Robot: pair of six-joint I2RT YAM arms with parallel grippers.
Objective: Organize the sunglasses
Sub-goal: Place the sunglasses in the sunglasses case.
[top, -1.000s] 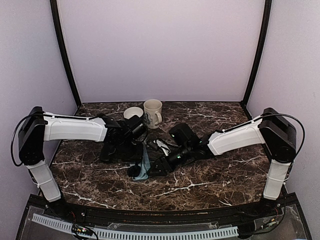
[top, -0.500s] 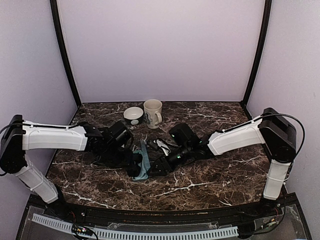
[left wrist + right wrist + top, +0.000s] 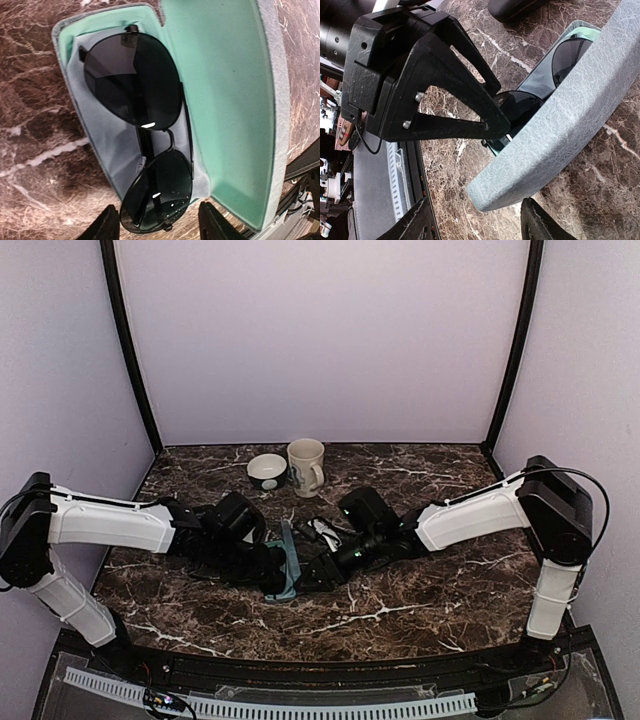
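One pair of wire-framed sunglasses (image 3: 132,87) lies inside the open grey-blue case (image 3: 225,100)

The wire-framed sunglasses (image 3: 140,100) lie in the open case (image 3: 225,100) mid-tabletop (image 3: 420,610); a bowl (image 3: 266,470) and a mug (image 3: 305,466) stand behind it, the bowl on the left.

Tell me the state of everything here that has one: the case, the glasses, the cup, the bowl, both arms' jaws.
grey-blue case: open, lid up, mint lining showing.
wire-framed sunglasses: folded, lying inside the case.
mug: upright.
bowl: upright.
left gripper: jaws open, either side of one lens.
right gripper: jaws apart around the lid's end; grip unclear.
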